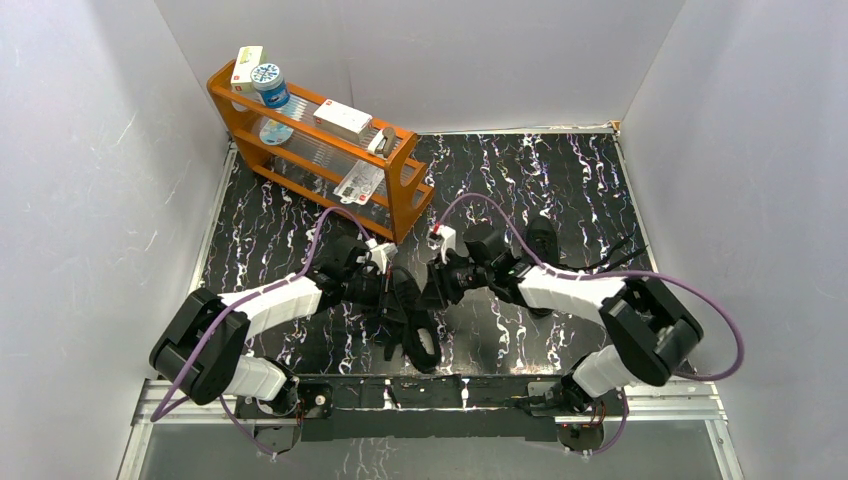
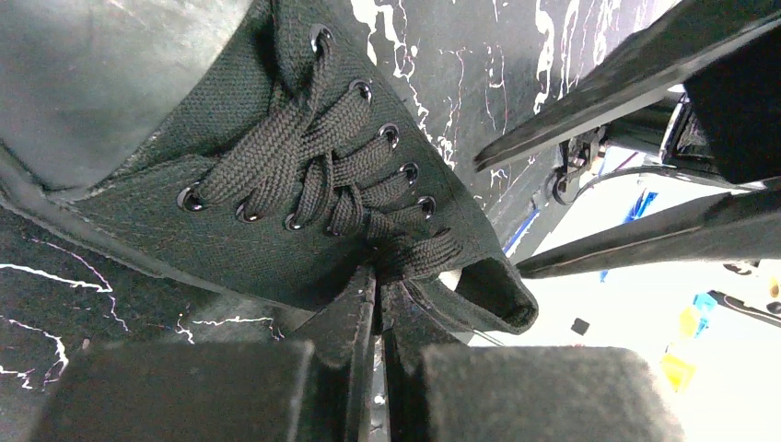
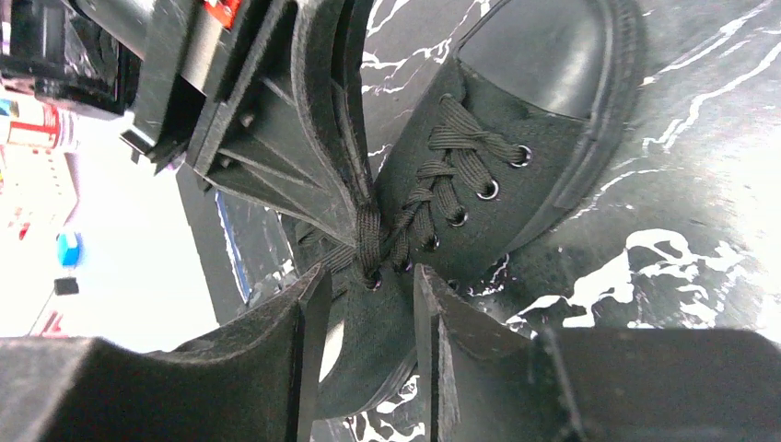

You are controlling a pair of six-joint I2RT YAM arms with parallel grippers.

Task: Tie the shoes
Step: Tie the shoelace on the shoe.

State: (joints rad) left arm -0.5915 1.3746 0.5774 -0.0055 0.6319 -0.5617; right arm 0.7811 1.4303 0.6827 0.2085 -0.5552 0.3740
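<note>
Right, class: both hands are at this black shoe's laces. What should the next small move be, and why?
Probably the right hand should close on the lace at the left fingertips while the left holds still. The left hand is shut on that lace by the top eyelets, while the right hand stands open astride the same spot, holding nothing.

One black canvas low-top sneaker (image 1: 415,330) lies at the black marbled table's (image 1: 570,180) 6 o'clock, left gripper (image 1: 393,292) on its lace (image 2: 304,170), right gripper (image 1: 437,287) beside at 3 o'clock; the second black sneaker (image 1: 541,238) toward 2 o'clock; orange wooden shelf rack (image 1: 408,195) at 11 o'clock
</note>
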